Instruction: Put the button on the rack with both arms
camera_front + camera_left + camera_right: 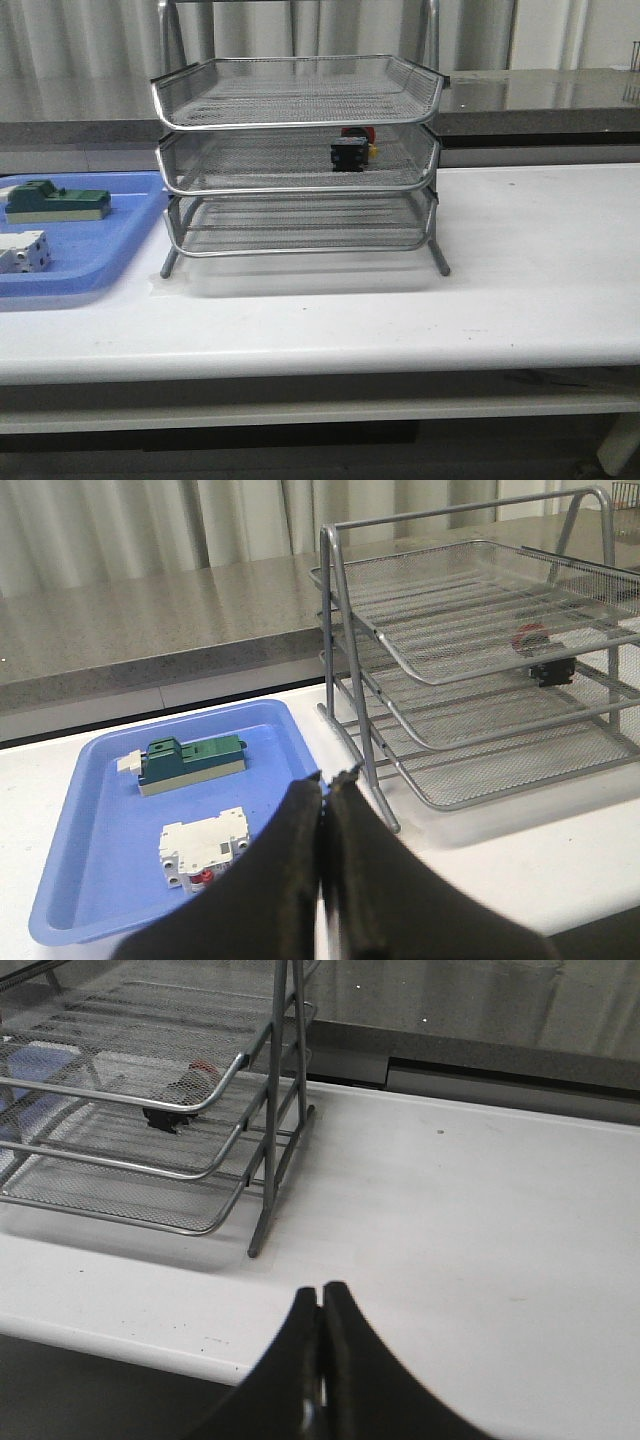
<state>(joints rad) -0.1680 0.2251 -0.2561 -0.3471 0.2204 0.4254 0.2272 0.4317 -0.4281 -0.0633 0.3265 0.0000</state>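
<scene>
A button [352, 151] sits on the middle tier of a wire rack [297, 100] — both grippers [326, 785] [320, 1295] closed tight, holding nothing.

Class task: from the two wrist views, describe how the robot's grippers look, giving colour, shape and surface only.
Both the left gripper and the right gripper are matte black. Each has two broad, smooth jaws that curve inward and taper to narrow tips. No cables, markings or labels show on them in these views.

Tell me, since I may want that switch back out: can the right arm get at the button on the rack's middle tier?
Probably, but tightly: the button sits toward the right of the rack under the top tray, and the right gripper, shut, is clear of it.
</scene>
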